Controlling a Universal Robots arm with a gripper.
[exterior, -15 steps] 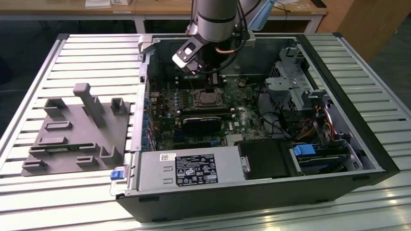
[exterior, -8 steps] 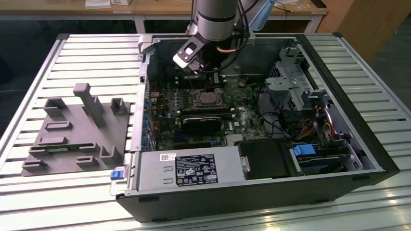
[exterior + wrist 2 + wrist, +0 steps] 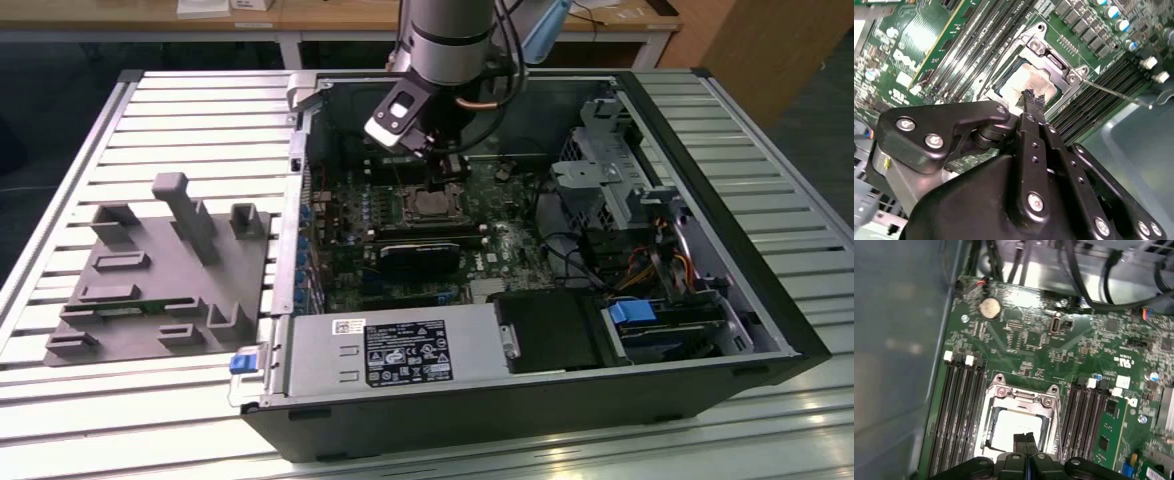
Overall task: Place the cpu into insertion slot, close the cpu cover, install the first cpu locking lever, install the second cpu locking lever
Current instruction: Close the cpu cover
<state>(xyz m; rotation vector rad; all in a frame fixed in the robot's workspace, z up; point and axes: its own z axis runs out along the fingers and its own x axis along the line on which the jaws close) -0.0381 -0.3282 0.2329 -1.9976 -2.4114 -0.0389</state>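
Inside the computer case (image 3: pixel 747 300): the arm (image 3: pixel 447 40) hung down from the far edge of the exterior view, with its wrist tilted toward the green motherboard (image 3: pixel 501 250).
Arm pose: steep and nearly upright, with the tool end lowest and directly over the socket area.
Tool (image 3: pixel 1034 100): the two black fingers were pressed together with no gap between them and nothing gripped. In both wrist views the tips sat right over the cpu's face (actual contact could not be made out).
Cpu (image 3: pixel 1004 432): seated in the insertion slot (image 3: pixel 411 207), its pale metal face showing through the frame's window.
Cpu cover (image 3: pixel 1021 399): the silver frame lay down flat around the cpu, hinge screws at one edge.
Locking lever (image 3: pixel 1114 92): a thin metal rod stuck out from the socket's corner, apart from the frame, slanting across the memory slots (image 3: pixel 1094 112).
Fan card (image 3: pixel 420 255): black, just beside the socket, on the side toward the power supply (image 3: pixel 387 350).
Worktop (image 3: pixel 200 110): slatted metal, carrying the case and, at the exterior view's left, a grey fixture block (image 3: pixel 160 270).
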